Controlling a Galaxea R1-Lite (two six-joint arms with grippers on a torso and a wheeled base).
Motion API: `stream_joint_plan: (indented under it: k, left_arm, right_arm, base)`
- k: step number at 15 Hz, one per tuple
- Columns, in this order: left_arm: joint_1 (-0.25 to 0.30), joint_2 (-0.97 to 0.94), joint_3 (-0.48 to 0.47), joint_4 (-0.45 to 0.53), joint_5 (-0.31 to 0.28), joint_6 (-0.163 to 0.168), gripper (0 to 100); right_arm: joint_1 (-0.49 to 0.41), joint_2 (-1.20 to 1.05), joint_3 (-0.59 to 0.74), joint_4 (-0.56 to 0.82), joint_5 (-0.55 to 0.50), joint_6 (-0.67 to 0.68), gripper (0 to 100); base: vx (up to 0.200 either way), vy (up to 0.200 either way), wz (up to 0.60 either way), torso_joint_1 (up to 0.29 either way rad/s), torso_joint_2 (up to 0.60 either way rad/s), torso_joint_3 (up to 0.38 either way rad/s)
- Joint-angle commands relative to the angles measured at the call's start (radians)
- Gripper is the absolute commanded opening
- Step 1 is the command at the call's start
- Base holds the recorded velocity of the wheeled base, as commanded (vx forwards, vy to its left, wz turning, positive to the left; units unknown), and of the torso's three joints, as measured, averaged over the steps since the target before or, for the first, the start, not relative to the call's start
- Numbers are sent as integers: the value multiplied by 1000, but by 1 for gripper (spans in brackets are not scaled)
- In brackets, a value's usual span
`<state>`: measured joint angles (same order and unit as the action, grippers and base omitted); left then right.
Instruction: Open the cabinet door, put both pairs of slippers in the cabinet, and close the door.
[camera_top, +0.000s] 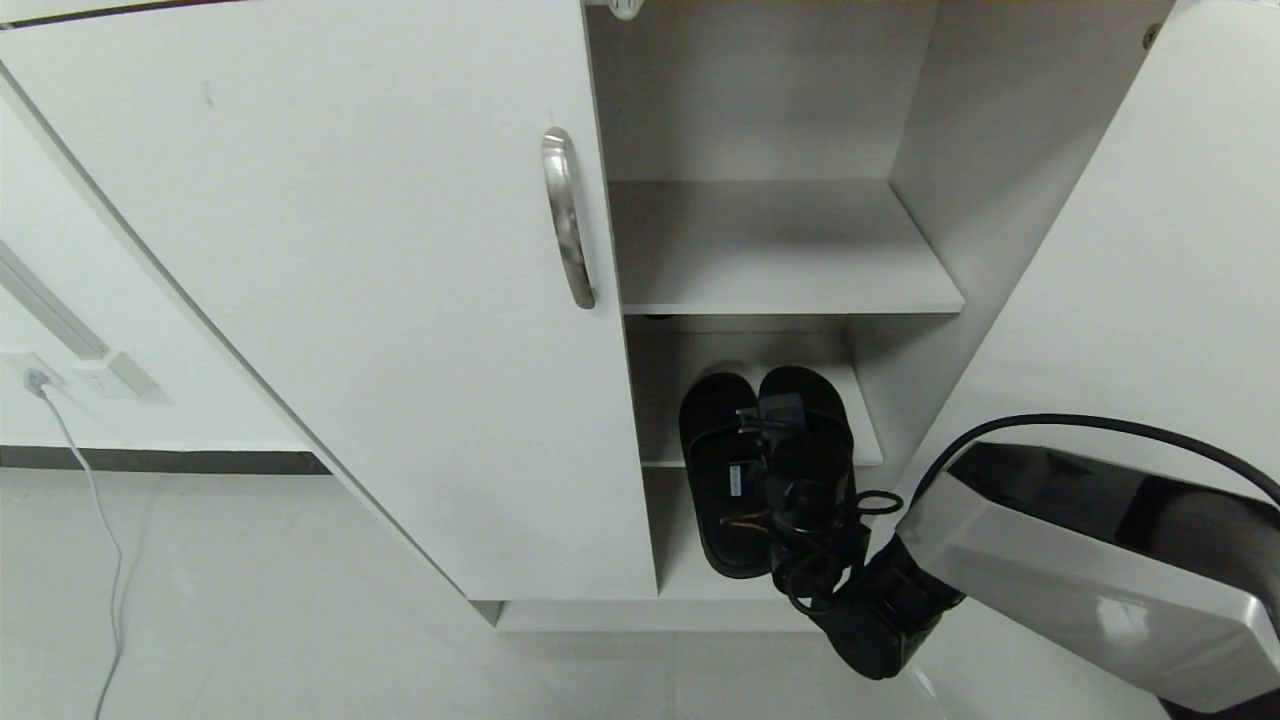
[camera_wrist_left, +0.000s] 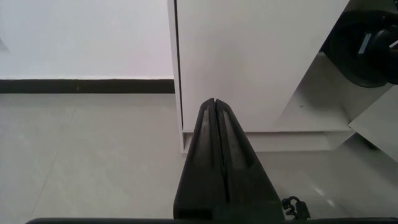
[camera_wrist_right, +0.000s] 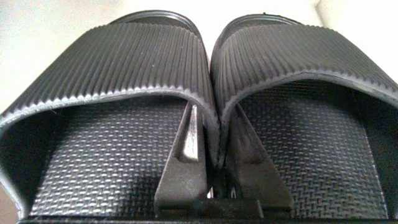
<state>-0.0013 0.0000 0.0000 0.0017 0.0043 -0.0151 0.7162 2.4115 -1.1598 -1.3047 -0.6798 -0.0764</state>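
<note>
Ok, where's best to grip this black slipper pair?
Pinch the slipper pair by its two touching inner strap walls, one finger inside each slipper, entering from the open heel end. The slippers sit side by side, so one pinch carries both, as the right gripper shows.

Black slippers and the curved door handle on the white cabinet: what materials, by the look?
Black ribbed slippers: likely moulded rubber or foam, matte; ribbed straps, pebbled footbeds. Curved silver handle: probably brushed metal, satin sheen, though plated plastic is possible.
</note>
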Motion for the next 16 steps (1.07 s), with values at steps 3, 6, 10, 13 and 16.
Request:
stream_joint_plan:
  k: [3, 6, 10, 13, 16]
  left_arm:
    - [0, 2, 0, 0, 0, 0, 0]
    - [1, 2, 0, 0, 0, 0, 0]
    - [0, 2, 0, 0, 0, 0, 0]
    - [1, 2, 0, 0, 0, 0, 0]
    - [0, 2, 0, 0, 0, 0, 0]
  right_arm:
    - [-40, 51, -115, 88, 0, 29, 0]
    - [-72, 66, -212, 216, 0, 95, 0]
    - [-104, 115, -330, 268, 8, 96, 0]
    - [-115, 115, -396, 320, 28, 92, 0]
    - [-118, 112, -443, 334, 28, 70, 0]
  base:
    - [0, 0, 0, 0, 0, 0]
    - [0, 0, 0, 0, 0, 0]
    - [0, 0, 0, 0, 0, 0]
    - [0, 0, 0, 0, 0, 0]
    - [0, 0, 0, 0, 0, 0]
